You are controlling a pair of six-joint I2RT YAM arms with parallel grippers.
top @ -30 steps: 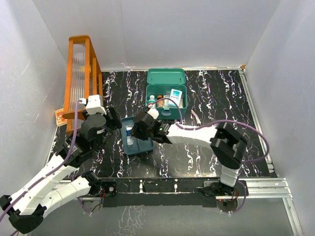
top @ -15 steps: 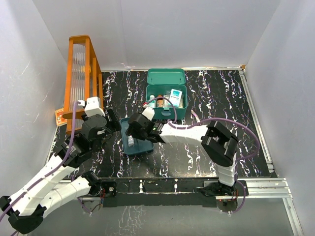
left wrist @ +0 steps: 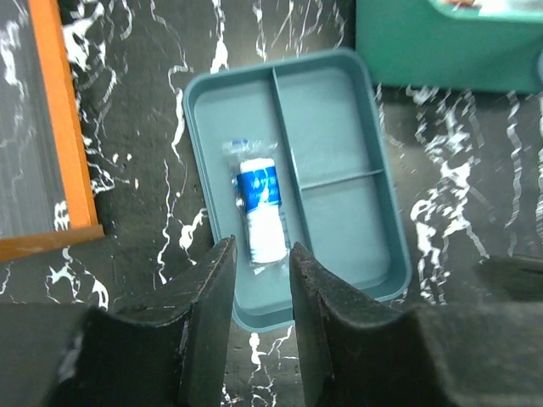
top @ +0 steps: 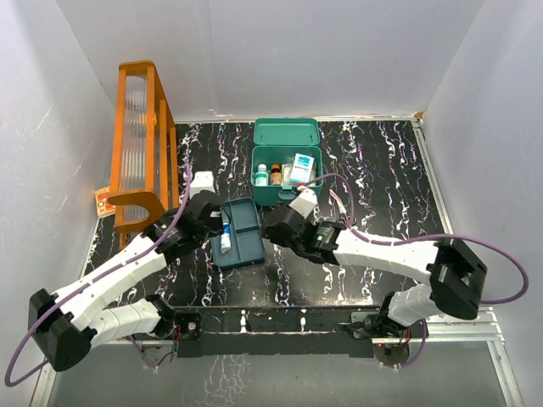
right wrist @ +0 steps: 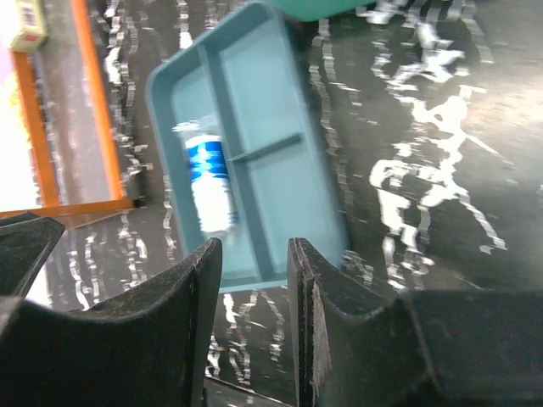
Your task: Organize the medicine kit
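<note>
The medicine kit is a teal-green box at the back centre of the table. Its lid stands open, and small bottles and a white-teal packet sit inside. In front of it lies a flat blue-teal divided tray holding a white-and-blue wrapped roll in its long left compartment. My left gripper hovers at the tray's left side. In the left wrist view the left gripper is open over the roll with nothing between its fingers. My right gripper is at the tray's right edge. The right wrist view shows the right gripper open and empty.
A tall orange rack stands along the left wall, with a small label at its foot. White walls close in the black marbled table on three sides. A metal rail runs along the near edge.
My left arm swung right to the tray and its jaws narrowed. My right arm pulled back from over the tray to its right side. The tray stayed where it was.
</note>
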